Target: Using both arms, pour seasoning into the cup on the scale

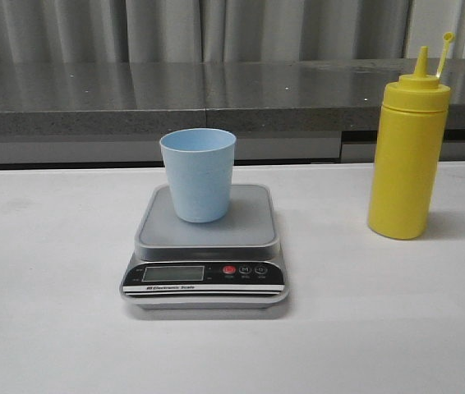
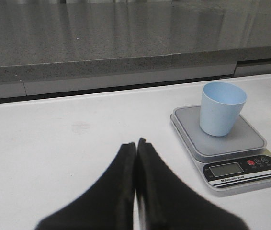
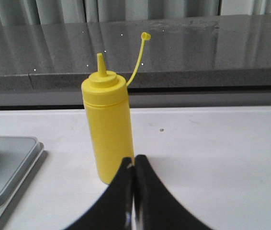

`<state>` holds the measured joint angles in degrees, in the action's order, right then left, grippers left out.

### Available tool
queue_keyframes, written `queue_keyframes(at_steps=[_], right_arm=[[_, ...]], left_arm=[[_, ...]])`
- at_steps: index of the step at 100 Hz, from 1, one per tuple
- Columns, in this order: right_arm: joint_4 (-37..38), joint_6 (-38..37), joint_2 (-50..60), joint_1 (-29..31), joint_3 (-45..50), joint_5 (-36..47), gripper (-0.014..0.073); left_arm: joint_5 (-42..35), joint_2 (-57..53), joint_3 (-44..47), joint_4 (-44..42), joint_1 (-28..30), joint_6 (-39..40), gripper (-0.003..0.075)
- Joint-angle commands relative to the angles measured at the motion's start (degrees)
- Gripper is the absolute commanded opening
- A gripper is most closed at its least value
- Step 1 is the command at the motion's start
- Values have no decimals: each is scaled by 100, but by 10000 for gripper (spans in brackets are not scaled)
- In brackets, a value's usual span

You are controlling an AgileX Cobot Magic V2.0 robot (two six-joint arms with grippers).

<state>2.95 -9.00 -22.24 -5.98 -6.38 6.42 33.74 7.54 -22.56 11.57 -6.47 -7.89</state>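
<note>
left gripper [image 2: 136, 143] high over the table, jaws pressed together, right gripper [image 3: 134, 160] likewise, jaws closed, holding nothing

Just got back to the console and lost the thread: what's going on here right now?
Nothing is being handled yet. The cup stands upright on the scale, and the bottle stands on the table off to the scale's right, cap off its nozzle. Both grippers are away from everything with jaws shut: the left gripper faces the cup and scale, the right gripper faces the bottle. No pouring has begun.
</note>
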Motion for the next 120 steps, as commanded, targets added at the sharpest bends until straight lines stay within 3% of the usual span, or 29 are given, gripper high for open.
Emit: queue_keyframes(at_steps=[1,31,51,81,120], right_arm=[[-34,-18,153,32,-154,369,-69],[-21,19,633,32,177,345,-69],[-37,19,1544,176,694,527,-69],[-31,19,2417,403,693,-642,-69],[-37,10,2416,403,693,-506,-69]], left_arm=[[-457,68,-141,109,11,51,-20],[-457,68,-141,109,11,51,-20],[-457,68,-141,109,11,51,-20],[-457,68,-141,109,11,51,-20],[-457,61,-141,109,11,51,-20]])
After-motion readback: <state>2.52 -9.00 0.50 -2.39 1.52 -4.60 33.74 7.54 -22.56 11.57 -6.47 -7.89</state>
